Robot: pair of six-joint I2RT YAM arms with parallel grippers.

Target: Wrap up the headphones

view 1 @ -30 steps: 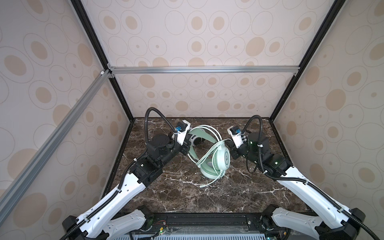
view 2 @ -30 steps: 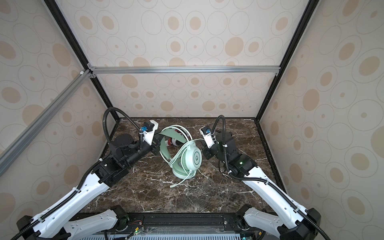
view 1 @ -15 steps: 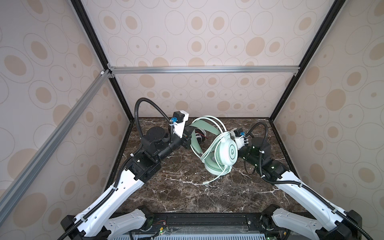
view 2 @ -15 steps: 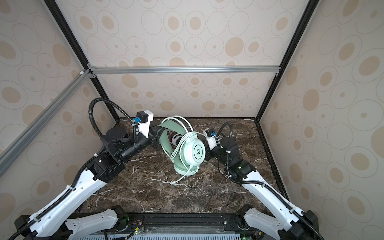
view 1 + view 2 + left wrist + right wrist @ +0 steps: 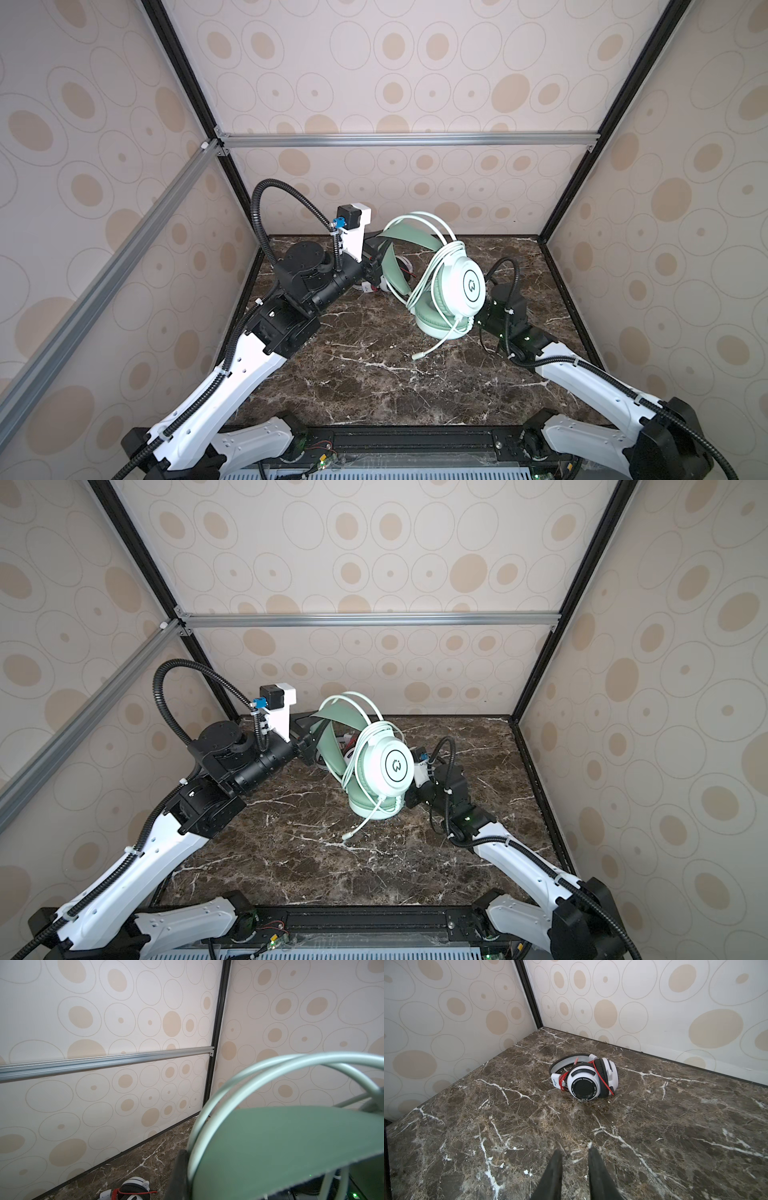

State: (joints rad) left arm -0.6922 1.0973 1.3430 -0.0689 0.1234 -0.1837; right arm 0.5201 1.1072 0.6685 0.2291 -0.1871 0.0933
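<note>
Holding the mint-green headset (image 5: 465, 286) aloft by its headband, left gripper (image 5: 376, 266) clamped, we present its cord (image 5: 424, 279) to the right gripper (image 5: 575, 1150), whose jaws stand apart, empty. The white headset (image 5: 583, 1078) lies on the table (image 5: 675, 1126).

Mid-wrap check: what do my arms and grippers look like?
Both the left arm and right arm: white shells, black joints, black ribbed hoses alongside, white wrist camera mounts with blue plugs. The left gripper is black; the right gripper has black tapered fingers.

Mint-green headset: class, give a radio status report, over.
Left gripper shut on mint-green headset, at band. Right gripper open, empty. Cord tail hangs loose. White headset lies behind.
</note>
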